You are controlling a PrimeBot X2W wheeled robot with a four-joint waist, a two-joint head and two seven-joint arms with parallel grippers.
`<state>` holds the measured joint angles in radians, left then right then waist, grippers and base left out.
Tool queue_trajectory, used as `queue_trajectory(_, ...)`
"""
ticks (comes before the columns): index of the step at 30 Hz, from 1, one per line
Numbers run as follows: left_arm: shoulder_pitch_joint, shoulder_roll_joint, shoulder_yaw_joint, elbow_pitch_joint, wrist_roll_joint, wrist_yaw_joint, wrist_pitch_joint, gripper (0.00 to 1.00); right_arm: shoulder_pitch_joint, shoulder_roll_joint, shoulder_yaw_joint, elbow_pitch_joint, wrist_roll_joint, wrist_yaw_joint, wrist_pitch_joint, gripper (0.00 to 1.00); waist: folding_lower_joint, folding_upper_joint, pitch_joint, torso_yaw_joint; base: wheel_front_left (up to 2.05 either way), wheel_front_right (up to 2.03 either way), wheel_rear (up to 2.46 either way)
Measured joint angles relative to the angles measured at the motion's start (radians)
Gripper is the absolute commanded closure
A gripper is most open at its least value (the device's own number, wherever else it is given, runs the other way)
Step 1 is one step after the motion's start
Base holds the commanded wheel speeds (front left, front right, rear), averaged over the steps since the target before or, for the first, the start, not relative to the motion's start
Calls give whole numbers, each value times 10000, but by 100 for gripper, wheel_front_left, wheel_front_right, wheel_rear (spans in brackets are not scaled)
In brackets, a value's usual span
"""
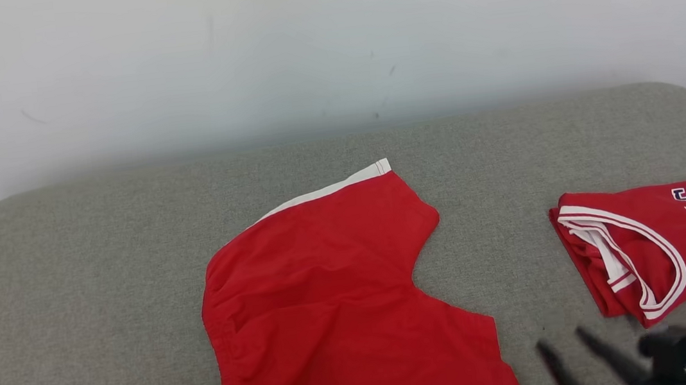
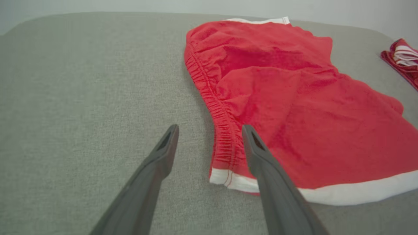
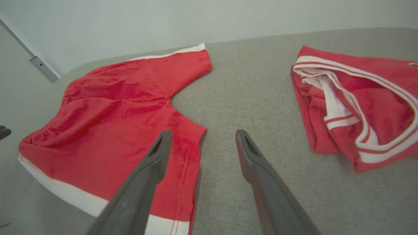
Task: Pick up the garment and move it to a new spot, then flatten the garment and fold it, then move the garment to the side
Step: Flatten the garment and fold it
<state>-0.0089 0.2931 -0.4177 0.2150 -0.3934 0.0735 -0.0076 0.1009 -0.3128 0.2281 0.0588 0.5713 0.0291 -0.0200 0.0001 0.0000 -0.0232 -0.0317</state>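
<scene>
1. Grey padded surface set against a plain white wall.
2. Red shorts lie spread at mid-surface, with the waistband toward the robot's left, the legs toward its right, and some creases.
3. Folded red jersey sits well apart at the right. It is judged finished, so the shorts are the working garment.
4. Left gripper: jaws wide and empty, straddling the waistband's near corner by the white trim.
5. Right gripper: jaws wide and empty, with one finger over the near leg's hem and the other over bare surface.
6. Judgement: the grippers are moving near the opposite near corners so the cloth can be pinched and lifted evenly.
</scene>
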Motion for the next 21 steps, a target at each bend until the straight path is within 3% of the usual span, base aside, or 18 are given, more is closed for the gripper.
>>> queue_trajectory(5, -11, 15, -249, 499, 0, -33, 897, 0, 478, -25, 732, 25, 0, 56, 1294, 0, 0, 0, 60, -24, 0, 0, 0)
queue_trajectory(18, -158, 21, -276, 863, -211, -125, 2082, 0, 560, -56, 1062, -115, 180, -510, 3315, 0, 0, 0, 185, -91, 0, 0, 0)
queue_trajectory(21, -158, 17, -299, 892, -286, -130, 2238, 0, 556, -29, 1143, -77, 184, -650, 3620, 9, 0, 0, 198, -82, 0, 0, 0)
